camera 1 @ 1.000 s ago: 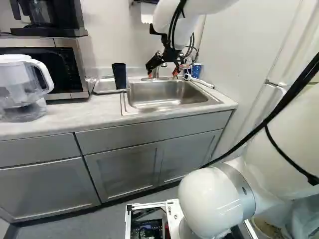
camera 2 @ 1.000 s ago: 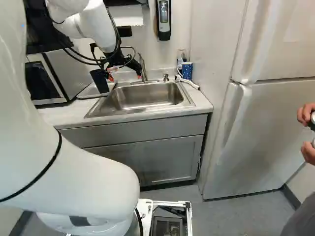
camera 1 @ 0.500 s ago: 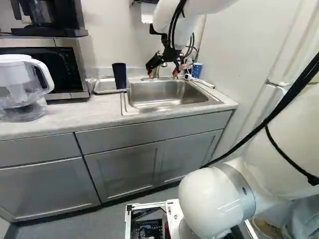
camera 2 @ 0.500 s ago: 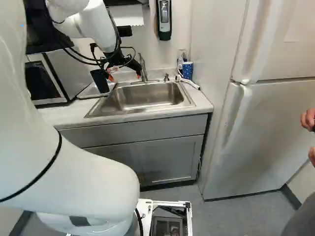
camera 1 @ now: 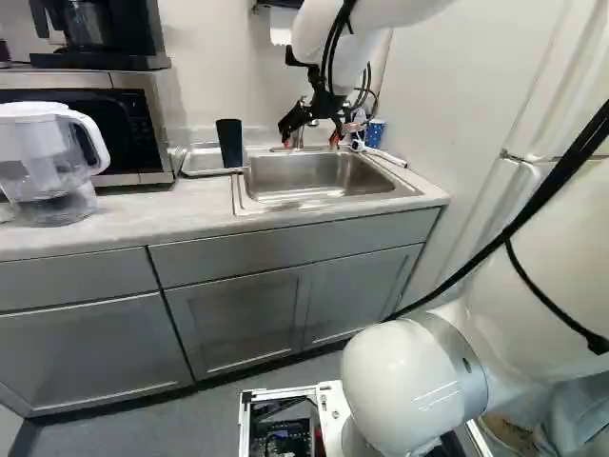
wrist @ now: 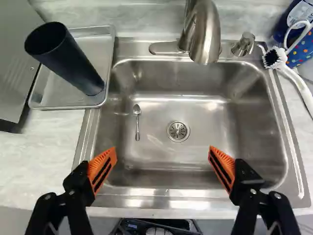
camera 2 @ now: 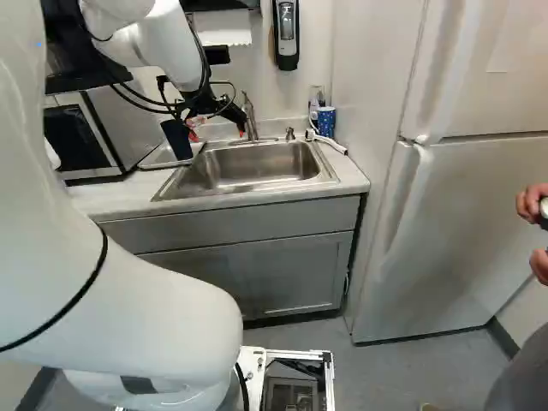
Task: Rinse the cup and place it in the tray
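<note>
Over the sink [camera 1: 319, 179], my gripper [camera 1: 309, 143] hangs at the end of the raised arm. Seen in the wrist view, the gripper [wrist: 162, 161] is open, its orange pads wide apart with nothing between them. The dark cup [wrist: 66, 58] stands upright, mouth up, in the metal tray [wrist: 41, 95] beside the sink; the cup [camera 1: 229, 143] also shows in the left base view. Beyond the sink basin [wrist: 195, 117] rises the faucet [wrist: 205, 34].
A spoon [wrist: 137, 120] lies in the basin near the drain. A white brush [wrist: 279, 58] and a blue dotted cup [camera 1: 375, 133] stand right of the sink. Microwave [camera 1: 124, 133] and water pitcher [camera 1: 43, 162] are at the left. A person's hands [camera 2: 535, 205] show at the right.
The base has moved slightly: counter, microwave and pitcher have shifted a little in the base views. The arm holds its pose against its lowest joint, and the gripper stays open.
</note>
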Controlling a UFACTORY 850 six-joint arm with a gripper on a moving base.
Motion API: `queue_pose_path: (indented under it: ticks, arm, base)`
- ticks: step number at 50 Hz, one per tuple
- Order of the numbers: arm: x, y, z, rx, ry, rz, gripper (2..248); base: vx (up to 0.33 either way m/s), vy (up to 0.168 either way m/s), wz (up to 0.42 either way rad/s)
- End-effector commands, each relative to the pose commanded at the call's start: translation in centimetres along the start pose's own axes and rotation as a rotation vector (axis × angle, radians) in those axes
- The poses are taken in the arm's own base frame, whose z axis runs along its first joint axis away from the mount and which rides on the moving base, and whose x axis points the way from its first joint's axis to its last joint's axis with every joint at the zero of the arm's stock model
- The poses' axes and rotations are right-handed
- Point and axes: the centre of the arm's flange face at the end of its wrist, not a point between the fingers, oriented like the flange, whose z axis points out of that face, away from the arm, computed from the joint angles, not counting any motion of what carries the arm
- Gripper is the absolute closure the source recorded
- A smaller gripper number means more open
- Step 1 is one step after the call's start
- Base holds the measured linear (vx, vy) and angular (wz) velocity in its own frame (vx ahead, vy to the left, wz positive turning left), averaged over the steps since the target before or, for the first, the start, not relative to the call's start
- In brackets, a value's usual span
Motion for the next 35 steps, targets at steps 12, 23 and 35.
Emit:
queue_pose_path:
  ticks: [12,23,35]
  arm:
    - [0.0,0.0,0.0,0.0,0.0,0.0,3]
    - [0.0,0.0,0.0,0.0,0.0,0.0,3]
    - [0.0,0.0,0.0,0.0,0.0,0.0,3]
  base:
    - [-0.099,-0.002,0.009]
    - [-0.101,-0.001,0.008]
    - [-0.105,-0.002,0.007]
